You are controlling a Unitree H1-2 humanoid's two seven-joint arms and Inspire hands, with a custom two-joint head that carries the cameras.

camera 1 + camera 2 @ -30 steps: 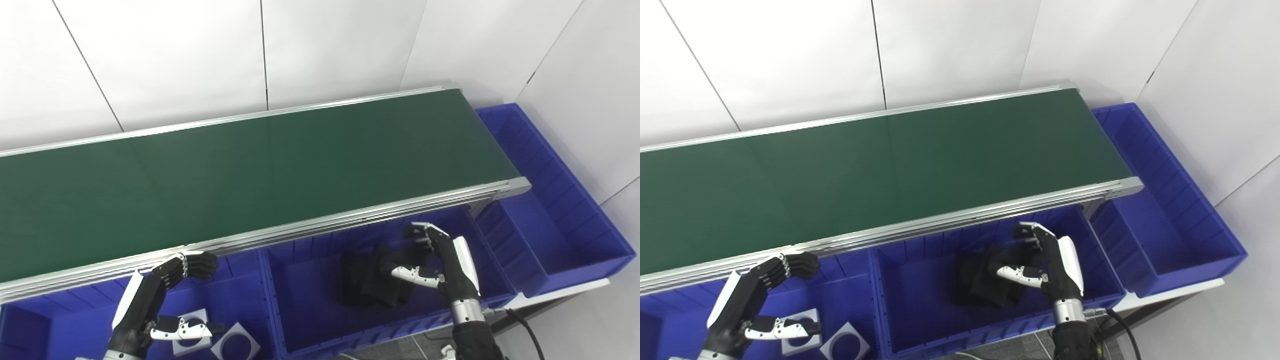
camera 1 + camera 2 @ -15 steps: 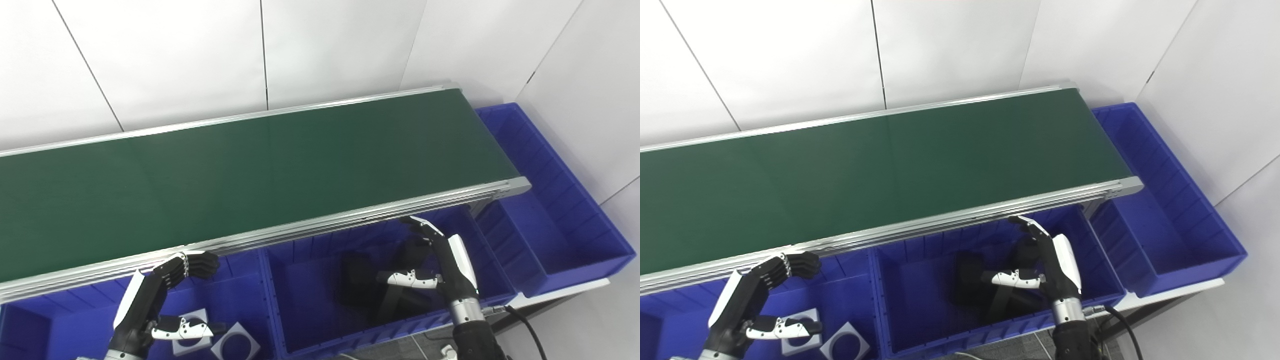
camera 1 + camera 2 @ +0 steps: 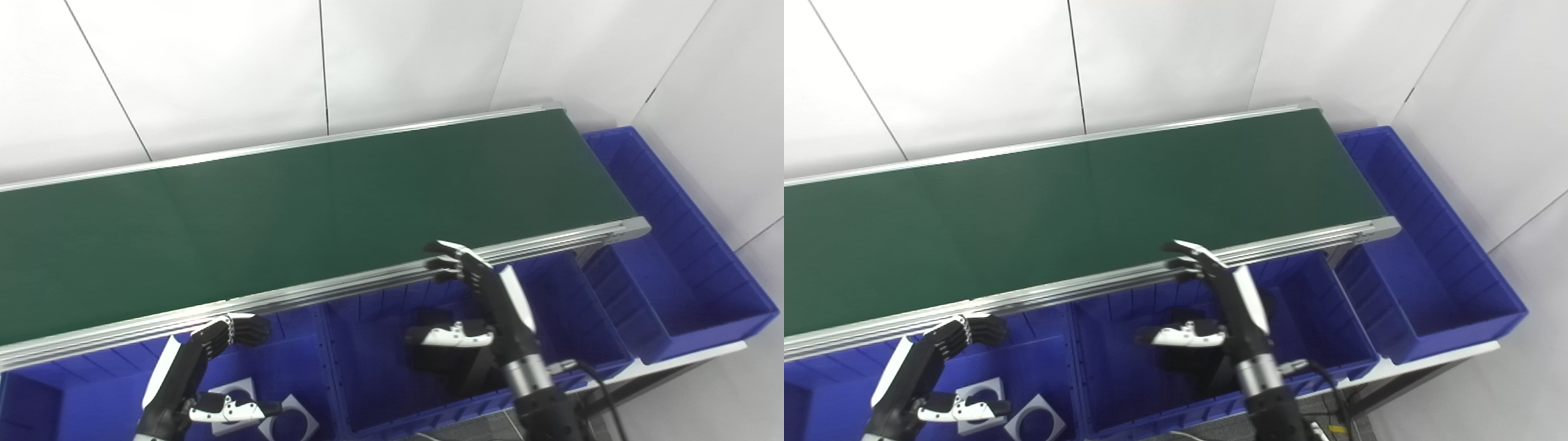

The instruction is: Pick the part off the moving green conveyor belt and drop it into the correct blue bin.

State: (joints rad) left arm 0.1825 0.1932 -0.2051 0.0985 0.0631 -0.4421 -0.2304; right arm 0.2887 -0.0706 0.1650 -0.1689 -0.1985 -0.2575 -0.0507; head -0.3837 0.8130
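1. The right hand (image 3: 484,306) is spread open above the middle blue bin (image 3: 367,392), with nothing held; its fingertips (image 3: 442,248) are raised to the near rail of the green conveyor belt (image 3: 306,208). A knock against that rail is judged possible if the hand is carried further toward the belt at this height.
2. The left hand (image 3: 196,367) is held over the left blue bin (image 3: 61,398), its fingers curled but apart from the thumb, and nothing is gripped. Its fingers lie just beside the near rail, so the same contact risk is judged to apply there.
3. No part is seen anywhere on the belt surface. A late grasp is judged likely if a new part is carried in while neither hand is placed over the belt; a missed part would run off the right end into the end blue bin (image 3: 704,275).
4. The dark parts (image 3: 447,361) are found in the middle bin, around the middle of its floor, partly hidden by the right hand. Their outline is blurred into one mass, so their long axis and the way they point cannot be told.
5. Two white square parts (image 3: 269,413) with round holes are seen lying flat at the near right corner of the left bin; no long axis is offered by their shape.
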